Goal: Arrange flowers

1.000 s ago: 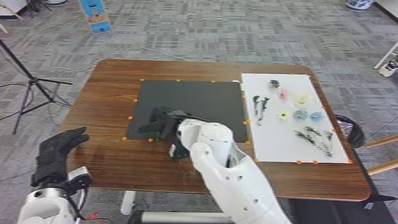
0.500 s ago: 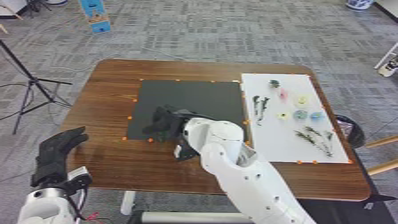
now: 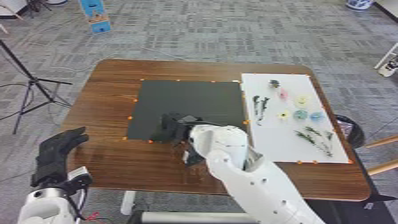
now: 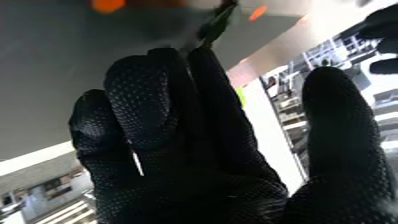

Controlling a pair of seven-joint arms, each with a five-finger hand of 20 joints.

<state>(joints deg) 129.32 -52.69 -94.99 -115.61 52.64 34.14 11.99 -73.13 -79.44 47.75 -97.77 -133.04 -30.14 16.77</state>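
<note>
In the head view my right hand [image 3: 180, 125] is over the lower part of the black sheet [image 3: 191, 97]. My left hand [image 3: 59, 150] rests open off the table's left side. In the right wrist view my right hand [image 4: 191, 165] has straight fingers, thumb apart, and a dark green sprig [image 4: 215, 27] at the fingertips. Part of my left hand [image 4: 382, 42] appears farther off. On the white sheet [image 3: 271, 147] lie dark stems [image 3: 260, 107], a pink flower [image 3: 282, 94], a pale yellow flower [image 3: 302, 102], a smaller yellow one [image 3: 284, 115], blue flowers [image 3: 300, 115] and leafy sprigs [image 3: 315, 140].
Orange markers line both sheets on the brown table [image 3: 111, 95]. A black tripod [image 3: 32, 80] stands on the floor at the left. Beyond the table's right edge are a dark bin [image 3: 348, 130] and wooden legs [image 3: 384, 166].
My right hand has shifted a little to the right over the black sheet, and its forearm has swung right too. The left hand and the things on the white sheet have stayed put.
</note>
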